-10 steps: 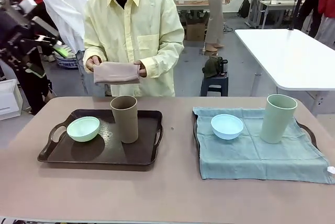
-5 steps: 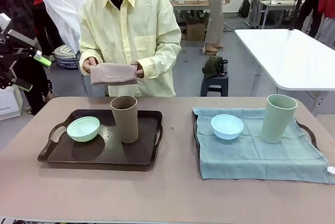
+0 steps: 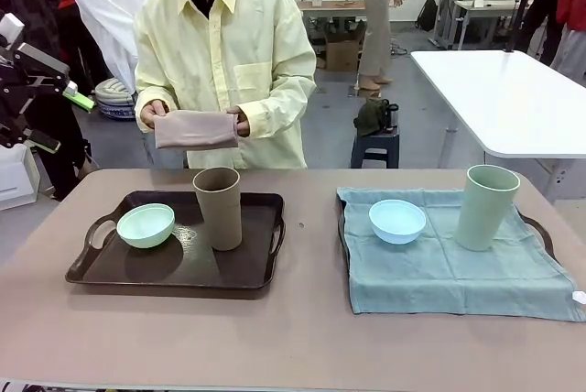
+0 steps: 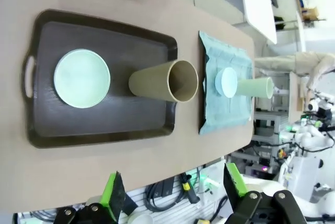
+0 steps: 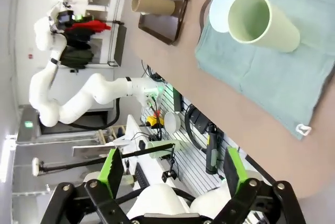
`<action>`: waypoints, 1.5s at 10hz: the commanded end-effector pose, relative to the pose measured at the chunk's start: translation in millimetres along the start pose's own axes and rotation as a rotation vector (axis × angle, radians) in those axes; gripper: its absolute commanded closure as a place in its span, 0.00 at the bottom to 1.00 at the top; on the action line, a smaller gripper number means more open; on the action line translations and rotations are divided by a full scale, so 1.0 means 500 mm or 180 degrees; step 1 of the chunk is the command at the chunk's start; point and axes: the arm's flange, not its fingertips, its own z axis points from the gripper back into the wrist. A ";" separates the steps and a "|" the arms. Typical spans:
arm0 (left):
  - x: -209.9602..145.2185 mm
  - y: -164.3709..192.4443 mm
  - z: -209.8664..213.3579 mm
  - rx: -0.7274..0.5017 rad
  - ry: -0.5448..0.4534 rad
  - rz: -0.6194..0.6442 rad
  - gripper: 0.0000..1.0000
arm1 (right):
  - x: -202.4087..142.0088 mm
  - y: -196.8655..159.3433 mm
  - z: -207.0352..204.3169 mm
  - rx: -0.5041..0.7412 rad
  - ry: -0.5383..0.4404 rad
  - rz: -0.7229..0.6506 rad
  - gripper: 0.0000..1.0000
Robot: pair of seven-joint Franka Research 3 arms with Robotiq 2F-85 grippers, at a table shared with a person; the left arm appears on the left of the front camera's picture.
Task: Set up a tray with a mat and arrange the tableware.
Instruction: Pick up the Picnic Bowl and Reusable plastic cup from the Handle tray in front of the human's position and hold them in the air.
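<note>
- Grippers: we see the left gripper (image 4: 171,171) spread wide above the table's near edge, holding nothing.
- The right gripper (image 5: 173,152) is just as wide apart, empty, and off the table.
- The dark tray (image 3: 265,259) holds the mint green bowl (image 3: 146,225) and the upright brown tumbler (image 3: 218,208), just beside each other.
- The teal mat (image 3: 458,277) covers a second tray (image 3: 548,238); the light blue bowl (image 3: 397,221) and the pale green tumbler (image 3: 486,206) stand on it, apart.
- The person holds a folded beige mat (image 3: 195,128) in both hands.

Bowl (image 3: 146,225), tumbler (image 3: 218,209) on left tray (image 3: 229,273); other bowl (image 3: 397,221), other tumbler (image 3: 486,207) on mat (image 3: 439,273) at right.
</note>
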 end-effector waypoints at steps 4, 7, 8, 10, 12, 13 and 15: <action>0.072 0.135 -0.028 -0.0850 0.1073 -0.0142 0.00 | -0.012 -0.082 -0.113 0.0054 -0.0170 -0.1201 0.00; 0.088 0.177 -0.052 -0.1019 0.1001 -0.0022 0.00 | -0.034 -0.120 -0.148 0.0138 -0.0005 -0.1293 0.00; 0.084 0.181 -0.055 -0.1029 0.0940 -0.0053 0.00 | -0.034 -0.119 -0.155 0.0232 -0.0004 -0.1184 0.00; 0.073 0.195 -0.052 -0.0956 0.1092 -0.0020 0.00 | -0.033 -0.132 -0.150 0.0130 0.0039 -0.1278 0.00; 0.073 0.195 -0.052 -0.0956 0.1092 -0.0020 0.00 | -0.033 -0.132 -0.150 0.0130 0.0039 -0.1278 0.00; 0.073 0.195 -0.052 -0.0956 0.1092 -0.0020 0.00 | -0.033 -0.132 -0.150 0.0130 0.0039 -0.1278 0.00; 0.073 0.195 -0.052 -0.0956 0.1092 -0.0020 0.00 | -0.033 -0.132 -0.150 0.0130 0.0039 -0.1278 0.00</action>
